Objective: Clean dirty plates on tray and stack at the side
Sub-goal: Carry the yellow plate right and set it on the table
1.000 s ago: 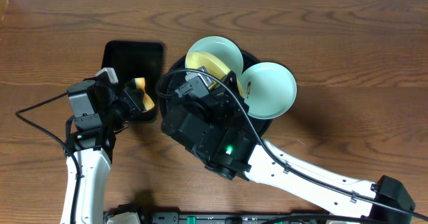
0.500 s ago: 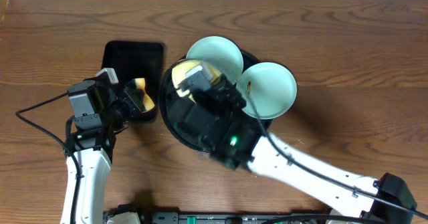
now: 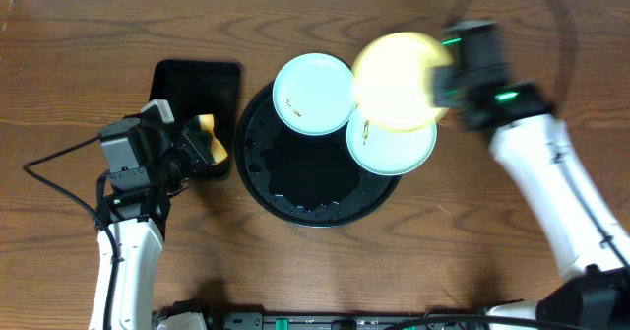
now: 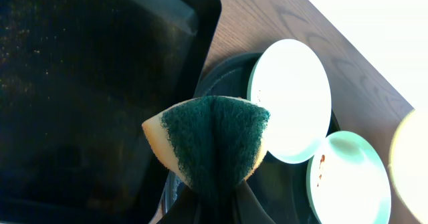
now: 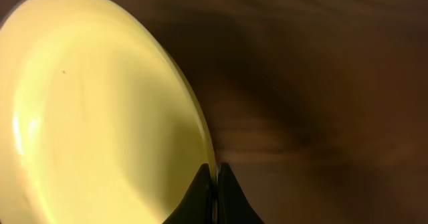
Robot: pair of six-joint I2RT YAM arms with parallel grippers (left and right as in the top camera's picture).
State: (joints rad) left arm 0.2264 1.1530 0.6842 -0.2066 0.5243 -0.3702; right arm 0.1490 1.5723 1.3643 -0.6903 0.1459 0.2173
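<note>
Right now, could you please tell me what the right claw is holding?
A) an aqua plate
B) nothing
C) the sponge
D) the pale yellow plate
D: the right claw is shut on the rim of the pale yellow plate; the sponge is in the left claw.

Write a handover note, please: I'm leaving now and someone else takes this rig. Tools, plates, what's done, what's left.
Left tool: shut on the sponge, over the rectangular tray.
Right tool: shut on the yellow plate by its rim, held up over the round tray's far right edge.
Left aqua plate and right aqua plate sit on the round tray, both brown-streaked.
Done: nothing stacked at the side yet.
Left: set the yellow plate aside, wipe both aqua plates, stack all three.
</note>
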